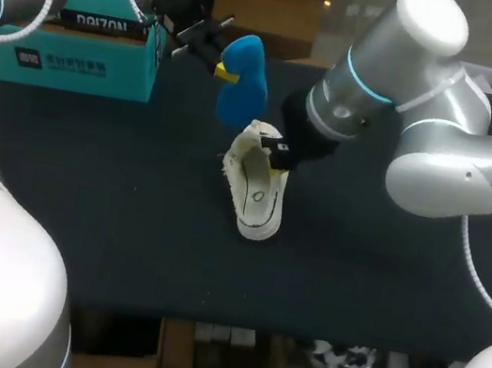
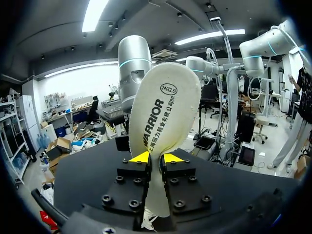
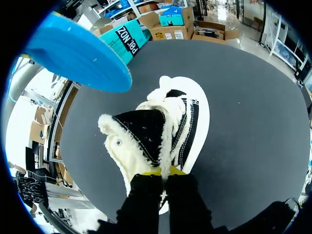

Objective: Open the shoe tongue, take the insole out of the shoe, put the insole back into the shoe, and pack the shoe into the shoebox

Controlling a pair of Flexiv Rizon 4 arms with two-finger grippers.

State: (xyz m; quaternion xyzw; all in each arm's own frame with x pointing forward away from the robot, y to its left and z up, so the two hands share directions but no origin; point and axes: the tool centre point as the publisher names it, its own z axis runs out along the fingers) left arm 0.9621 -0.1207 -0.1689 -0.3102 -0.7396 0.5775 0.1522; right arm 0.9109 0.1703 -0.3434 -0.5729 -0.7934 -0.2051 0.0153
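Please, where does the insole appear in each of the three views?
Head view: insole, blue, in the left gripper, beside the shoe.
Left wrist view: insole, pale underside, upright in that gripper.
Right wrist view: insole, blue, beyond the shoe, toward the shoebox.
Shared landmark: the dark table, in all three.

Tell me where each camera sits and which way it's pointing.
Head view: above and behind the robot, looking down on the table; shows the left gripper holding the insole, the right gripper gripping the shoe.
Left wrist view: on the left wrist, looking out past its own yellow tips at the insole's pale underside.
Right wrist view: on the right wrist, looking down past its own yellow tips at the shoe.
Shared: head and right wrist views both show shoe, insole and shoebox.
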